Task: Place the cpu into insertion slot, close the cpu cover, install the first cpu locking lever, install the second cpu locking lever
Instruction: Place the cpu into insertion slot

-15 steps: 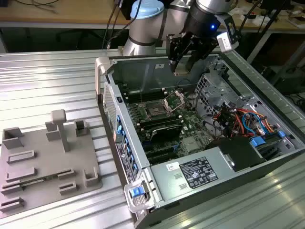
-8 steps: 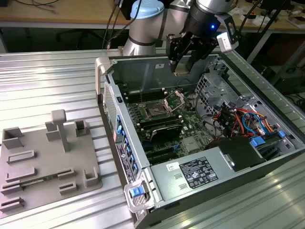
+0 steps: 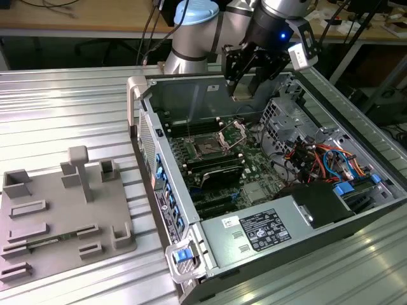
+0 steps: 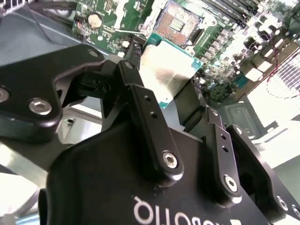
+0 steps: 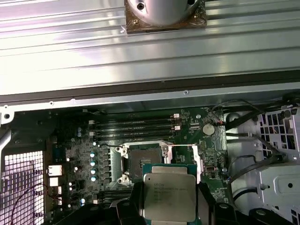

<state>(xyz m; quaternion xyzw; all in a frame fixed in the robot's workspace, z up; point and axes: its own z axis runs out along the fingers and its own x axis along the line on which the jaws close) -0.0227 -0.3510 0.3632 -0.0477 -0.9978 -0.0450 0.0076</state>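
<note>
My gripper [image 3: 245,81] hangs above the back of the open computer case [image 3: 147,136], shut on the cpu [image 3: 243,91]. In both wrist views the cpu [image 5: 168,197] [image 4: 165,70] is a flat square chip with a silvery top, held at its edges between two black fingers [image 5: 131,202]. The gripper [image 5: 168,208] [image 4: 165,96] holds it in the air, apart from the motherboard. Below it the insertion slot [image 3: 206,148] [image 5: 142,162] [image 4: 180,22] lies bare, with nothing in it. The cpu cover [image 3: 233,132] [image 5: 183,156] is swung open beside the slot.
A grey fixture tray [image 3: 63,216] lies at the exterior view's left, outside the case. Inside the case are a power supply [image 3: 267,230], a bundle of coloured cables [image 3: 324,159], a metal drive cage [image 3: 286,114] and memory slots [image 5: 133,127]. The case walls ring the motherboard.
</note>
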